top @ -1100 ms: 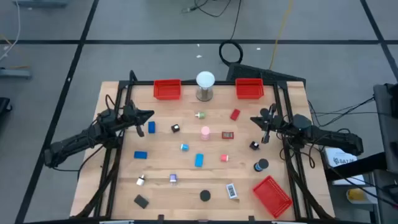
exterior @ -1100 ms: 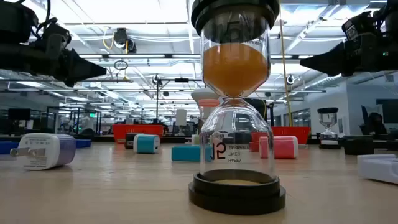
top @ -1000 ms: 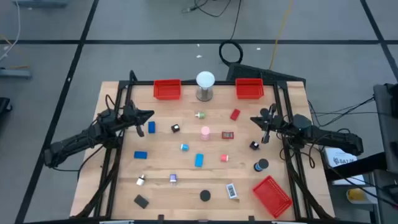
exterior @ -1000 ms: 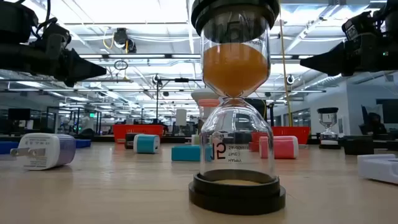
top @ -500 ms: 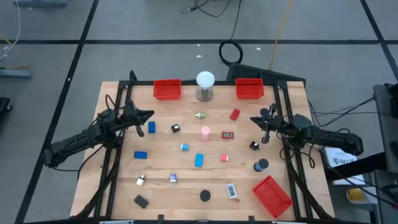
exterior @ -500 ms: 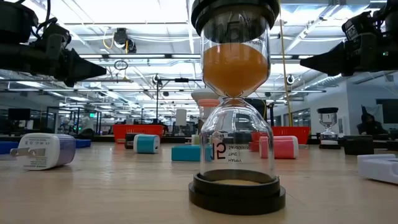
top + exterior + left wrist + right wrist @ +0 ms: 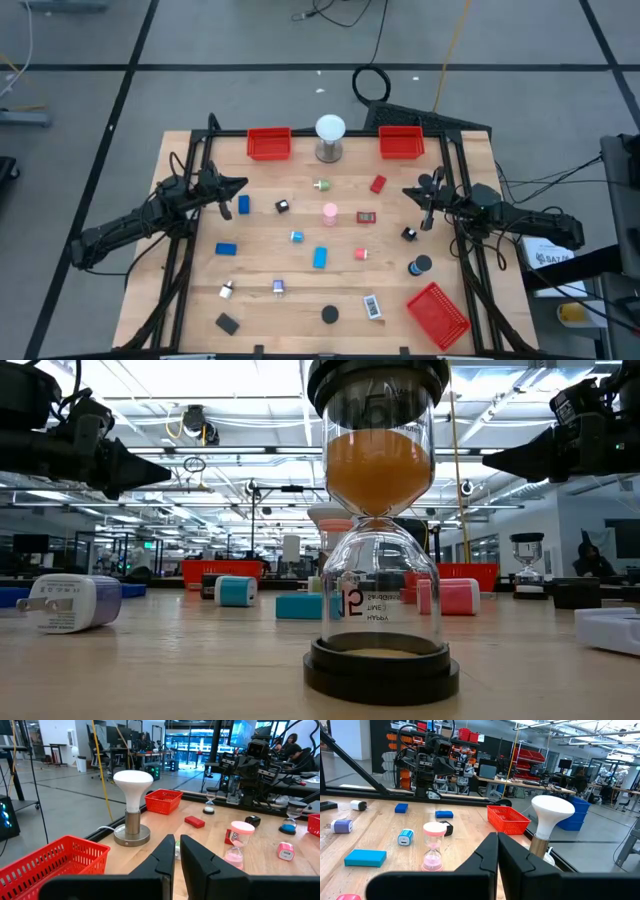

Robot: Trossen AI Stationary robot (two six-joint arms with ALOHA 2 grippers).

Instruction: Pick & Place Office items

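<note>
Small office items lie scattered on the wooden table: blue blocks [image 7: 226, 249] [image 7: 320, 258], a pink hourglass [image 7: 330, 211], a red piece [image 7: 378, 184], a white block [image 7: 372, 306] and a black-capped hourglass [image 7: 329, 314] with orange sand [image 7: 380, 470], standing upright near the front edge. My left gripper [image 7: 240, 183] [image 7: 176, 839] hovers shut and level over the table's left side. My right gripper [image 7: 408, 192] [image 7: 497, 836] hovers shut and level over the right side. Both are clear of the items and hold nothing.
Two red mesh trays [image 7: 268, 143] [image 7: 401, 142] stand at the far edge, with a white globe lamp [image 7: 330, 138] on a metal base between them. A third red tray [image 7: 438, 312] sits at the near right corner. Black frame rails [image 7: 182, 270] run along both sides.
</note>
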